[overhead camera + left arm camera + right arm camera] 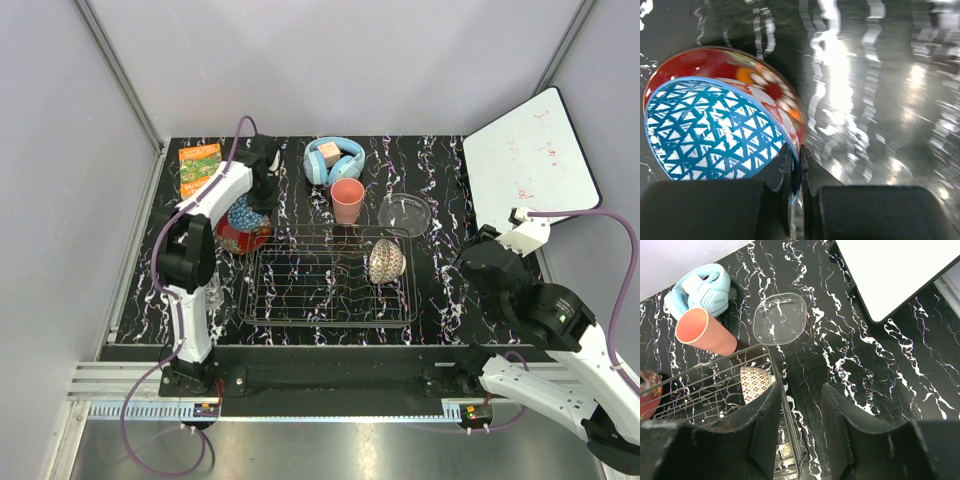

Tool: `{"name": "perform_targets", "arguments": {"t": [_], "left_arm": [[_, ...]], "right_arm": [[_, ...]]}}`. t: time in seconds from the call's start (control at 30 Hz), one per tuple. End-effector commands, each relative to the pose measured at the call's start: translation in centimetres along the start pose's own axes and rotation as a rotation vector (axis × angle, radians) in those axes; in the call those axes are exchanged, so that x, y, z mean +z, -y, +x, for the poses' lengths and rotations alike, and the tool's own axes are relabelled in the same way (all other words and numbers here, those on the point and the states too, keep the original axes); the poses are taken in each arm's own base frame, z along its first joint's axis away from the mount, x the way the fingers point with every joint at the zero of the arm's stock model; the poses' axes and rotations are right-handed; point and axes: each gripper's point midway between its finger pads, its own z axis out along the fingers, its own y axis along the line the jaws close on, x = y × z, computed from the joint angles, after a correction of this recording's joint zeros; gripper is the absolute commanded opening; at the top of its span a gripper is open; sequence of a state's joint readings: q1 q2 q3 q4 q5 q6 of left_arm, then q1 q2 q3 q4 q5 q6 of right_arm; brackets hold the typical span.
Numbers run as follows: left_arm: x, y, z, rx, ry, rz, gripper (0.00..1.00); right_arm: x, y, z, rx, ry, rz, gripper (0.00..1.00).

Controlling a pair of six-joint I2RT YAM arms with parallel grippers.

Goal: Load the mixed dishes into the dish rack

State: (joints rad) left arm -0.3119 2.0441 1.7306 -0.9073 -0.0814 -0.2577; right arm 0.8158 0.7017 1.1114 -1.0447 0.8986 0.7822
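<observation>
Presently, the right gripper is hanging open beside the dark wire dish rack, which is holding the beige-brown patterned bowl. Farther off, the left gripper is clamping the rim of the tilted blue-patterned, red-outside bowl at the rack's far-left corner.

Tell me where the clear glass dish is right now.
In the top view the clear glass dish sits right of the salmon-pink cup, just beyond the far right corner of the dish rack, outside it.
</observation>
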Motion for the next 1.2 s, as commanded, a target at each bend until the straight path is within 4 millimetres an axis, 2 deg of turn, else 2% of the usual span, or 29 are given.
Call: {"name": "perform_targets", "arguments": {"t": [0.0, 0.03, 0.07, 0.1, 0.13, 0.17, 0.2, 0.23, 0.27, 0.3, 0.33, 0.37, 0.4, 0.43, 0.5, 0.53, 0.6, 0.63, 0.67, 0.73, 0.77, 0.8, 0.9, 0.93, 1.0, 1.17], "left_arm": [[-15.7, 3.9, -7.1, 0.038, 0.385, 0.275, 0.00], [-17.8, 4.7, -7.1, 0.061, 0.419, 0.321, 0.00], [-21.4, 4.9, -7.2, 0.078, 0.499, 0.347, 0.00], [-23.3, 5.2, -6.9, 0.126, 0.540, 0.357, 0.00], [-24.8, 6.6, -5.9, 0.175, 0.565, 0.376, 0.00], [-27.7, 7.0, -4.7, 0.213, 0.622, 0.404, 0.00], [-28.0, 7.9, -3.2, 0.281, 0.617, 0.426, 0.00], [-29.2, 10.2, -0.8, 0.364, 0.604, 0.513, 0.00], [-31.4, 10.7, 0.9, 0.408, 0.632, 0.568, 0.00], [-30.9, 11.4, 2.8, 0.433, 0.589, 0.611, 0.00], [-31.9, 12.9, 5.0, 0.472, 0.552, 0.734, 0.00], [-32.5, 13.4, 6.5, 0.482, 0.524, 0.801, 0.00], [-32.1, 14.0, 7.8, 0.434, 0.449, 0.852, 0.00], [-32.7, 15.1, 9.2, 0.427, 0.379, 0.954, 0.00], [-31.8, 16.7, 10.9, 0.328, 0.221, 1.053, 0.00], [-32.8, 18.3, 11.2, 0.345, 0.215, 1.157, 0.00], [-32.5, 20.1, 12.4, 0.301, 0.135, 1.239, 0.00], [-33.3, 21.5, 13.2, 0.341, 0.111, 1.308, 0.00], [-32.5, 22.6, 13.4, 0.337, 0.069, 1.317, 0.00], [-33.1, 24.7, 14.5, 0.355, 0.019, 1.376, 0.00], [-32.5, 25.8, 14.9, 0.355, -0.021, 1.383, 0.00], [-32.9, 26.7, 15.1, 0.365, -0.030, 1.398, 0.00], [-32.7, 29.5, 18.0, 0.409, -0.129, 1.423, 0.00], [-32.0, 30.1, 18.3, 0.406, -0.150, 1.411, 0.00], [-31.8, 30.7, 19.1, 0.417, -0.170, 1.411, 0.00], [-30.1, 31.3, 19.6, 0.354, -0.235, 1.370, 0.00]], "right_arm": [[0.3, 0.3, -0.2, -0.010, 0.021, 0.035, 0.46], [0.3, 0.3, -0.2, -0.012, 0.022, 0.035, 0.46], [0.4, 0.4, -0.4, -0.013, 0.027, 0.039, 0.46], [0.3, 0.5, -0.6, -0.012, 0.032, 0.040, 0.46], [0.2, 0.5, -0.6, -0.011, 0.035, 0.039, 0.46], [0.1, 0.6, -1.0, -0.005, 0.045, 0.039, 0.46], [0.0, 0.7, -1.1, -0.004, 0.049, 0.040, 0.46], [0.0, 0.9, -1.4, -0.004, 0.059, 0.047, 0.46], [-0.1, 0.9, -1.5, -0.002, 0.062, 0.047, 0.46], [-0.1, 1.0, -1.5, -0.001, 0.064, 0.048, 0.46], [-0.1, 1.1, -1.6, 0.001, 0.068, 0.052, 0.45], [0.0, 1.0, -1.5, 0.004, 0.068, 0.053, 0.45], [0.0, 1.0, -1.4, 0.008, 0.066, 0.055, 0.45], [0.1, 1.1, -1.3, 0.009, 0.063, 0.056, 0.45], [0.1, 1.1, -1.0, 0.018, 0.058, 0.055, 0.45], [0.1, 1.1, -1.0, 0.021, 0.058, 0.054, 0.45], [0.0, 1.2, -1.1, 0.021, 0.058, 0.055, 0.45], [-0.1, 1.3, -1.1, 0.020, 0.058, 0.055, 0.45], [-0.2, 1.3, -1.3, 0.024, 0.060, 0.054, 0.44], [-0.2, 1.4, -1.3, 0.022, 0.060, 0.055, 0.44], [-0.3, 1.5, -1.3, 0.026, 0.060, 0.057, 0.45], [-0.3, 1.5, -1.4, 0.026, 0.063, 0.059, 0.45], [-0.2, 1.5, -1.5, 0.024, 0.064, 0.064, 0.45], [-0.3, 1.5, -1.5, 0.024, 0.061, 0.062, 0.44], [-0.3, 1.5, -1.4, 0.023, 0.056, 0.064, 0.44], [-0.5, 1.5, -1.5, 0.030, 0.052, 0.059, 0.44]]}}
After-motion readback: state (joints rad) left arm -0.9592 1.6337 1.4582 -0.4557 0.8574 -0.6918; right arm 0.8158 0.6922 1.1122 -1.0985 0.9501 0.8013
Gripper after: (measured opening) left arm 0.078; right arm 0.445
